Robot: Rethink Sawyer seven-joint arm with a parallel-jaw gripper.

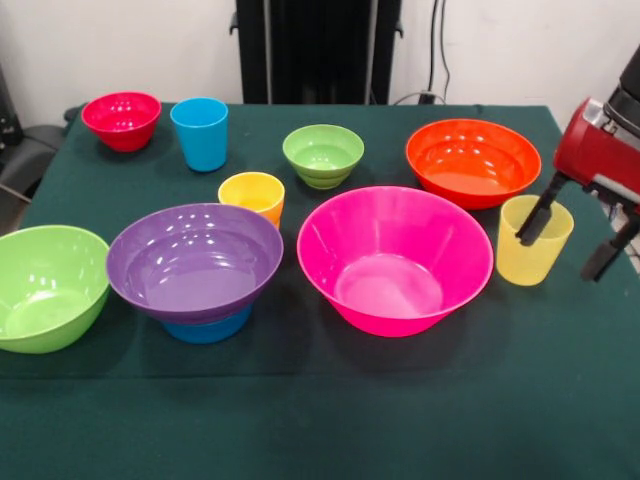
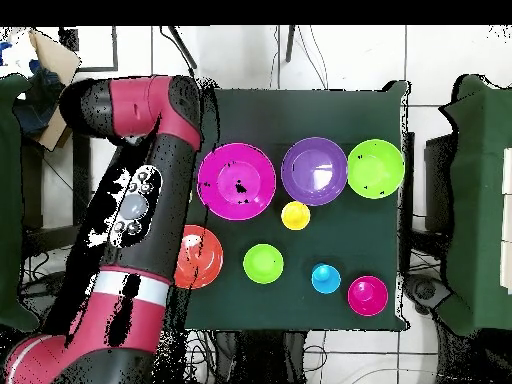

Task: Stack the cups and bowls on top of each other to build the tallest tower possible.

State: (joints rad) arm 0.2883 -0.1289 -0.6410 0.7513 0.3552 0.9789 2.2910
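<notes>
**Cups and bowls spread across the green table, one pair nested**

We see the big pink bowl (image 1: 395, 262) at the centre, the purple bowl (image 1: 195, 261) beside it sitting on the mid blue bowl (image 1: 207, 328). Around them stand the lime bowl (image 1: 45, 287), orange-yellow cup (image 1: 252, 196), small green bowl (image 1: 323, 155), orange bowl (image 1: 472, 162), sky blue cup (image 1: 199, 133) and red bowl (image 1: 121, 120). The gripper (image 1: 570, 248) hangs spread apart, one finger (image 1: 540, 212) in front of the pale yellow cup (image 1: 533, 241).

Table (image 1: 320, 420): covered by a dark green cloth (image 1: 560, 380). Black panel (image 1: 318, 50) stands at 12 o'clock behind the table, against a white wall (image 1: 520, 45). Cables (image 1: 438, 50) hang beside the panel. Tiled floor (image 2: 240, 60) surrounds the table.
</notes>
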